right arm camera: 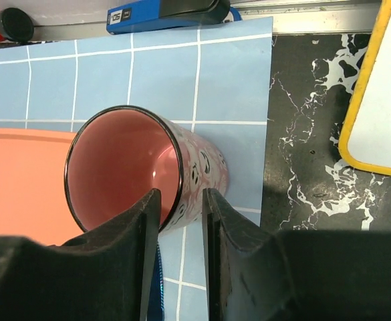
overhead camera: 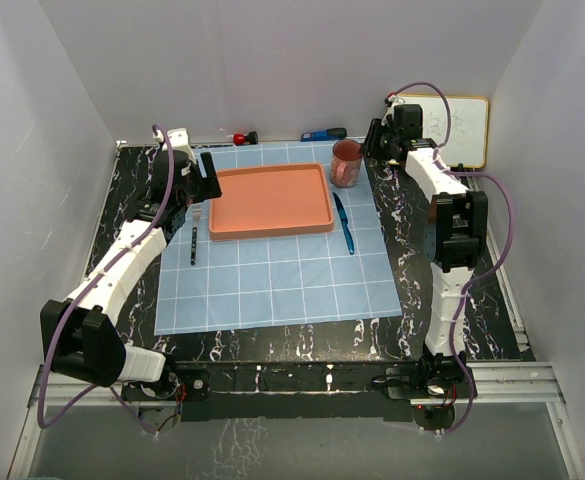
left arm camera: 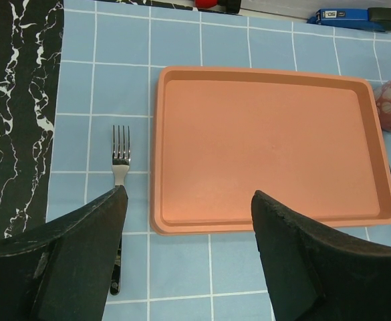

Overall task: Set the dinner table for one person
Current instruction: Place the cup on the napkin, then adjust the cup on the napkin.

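The dinner table (overhead camera: 412, 290) is black marble under a light-blue gridded cloth (overhead camera: 272, 285). An empty orange tray (overhead camera: 272, 200) lies on the cloth. A fork (left arm camera: 120, 150) lies left of the tray and a blue knife (overhead camera: 344, 222) lies right of it. A pink patterned cup (right arm camera: 125, 160) stands upright at the tray's far right corner. My right gripper (right arm camera: 182, 194) straddles the cup's rim, one finger inside and one outside, with a gap showing on each side. My left gripper (left arm camera: 190, 194) hangs wide open by the tray's far left corner, holding nothing.
A yellow-framed whiteboard (overhead camera: 462, 125) lies at the far right of the table. A blue box cutter (overhead camera: 324, 134) and a red-and-black tool (overhead camera: 244, 138) rest along the cloth's far edge. White walls enclose the table on three sides.
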Action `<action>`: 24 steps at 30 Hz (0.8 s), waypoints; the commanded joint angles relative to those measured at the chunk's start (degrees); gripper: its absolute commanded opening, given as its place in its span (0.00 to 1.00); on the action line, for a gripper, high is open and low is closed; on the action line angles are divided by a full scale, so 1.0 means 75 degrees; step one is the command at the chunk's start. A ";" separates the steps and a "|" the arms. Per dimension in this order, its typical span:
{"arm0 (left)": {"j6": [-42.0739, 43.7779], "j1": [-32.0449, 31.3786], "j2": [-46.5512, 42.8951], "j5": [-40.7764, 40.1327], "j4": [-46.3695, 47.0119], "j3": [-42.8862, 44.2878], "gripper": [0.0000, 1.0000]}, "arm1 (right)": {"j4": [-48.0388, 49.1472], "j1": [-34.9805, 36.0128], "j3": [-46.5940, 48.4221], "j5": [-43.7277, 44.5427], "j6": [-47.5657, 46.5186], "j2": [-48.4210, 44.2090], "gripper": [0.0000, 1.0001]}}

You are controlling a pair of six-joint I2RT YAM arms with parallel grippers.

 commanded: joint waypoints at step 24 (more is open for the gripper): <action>-0.0426 0.0070 0.0335 0.0672 0.0367 -0.0169 0.75 | 0.2147 0.1408 -0.3431 -0.1675 0.0995 -0.2879 0.00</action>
